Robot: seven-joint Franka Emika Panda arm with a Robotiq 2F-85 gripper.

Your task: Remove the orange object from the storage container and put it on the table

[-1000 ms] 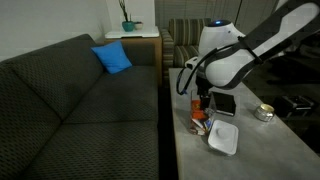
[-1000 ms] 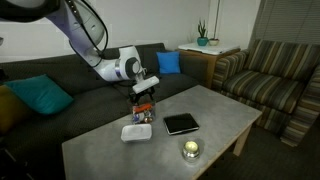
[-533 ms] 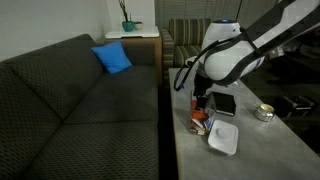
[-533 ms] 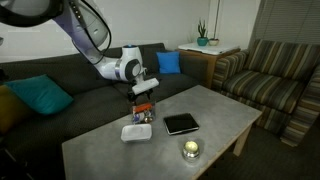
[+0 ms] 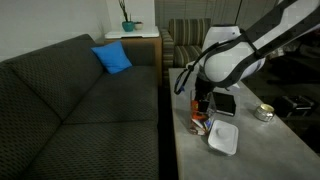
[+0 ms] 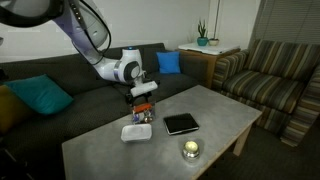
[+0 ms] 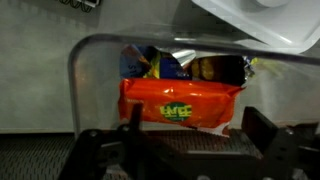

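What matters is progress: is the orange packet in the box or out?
In: the orange packet lies inside the clear box, wrist view.

A dark grey sofa is stretching along the wall in both exterior views, with a blue cushion leaning at its far end and a teal cushion resting at the other end. A small wooden side table is standing just beside the sofa's arm, carrying a potted plant. A striped armchair is sitting near it. A flat white square lid is lying beside a black notebook, and a small round metal tin is sitting apart from both.
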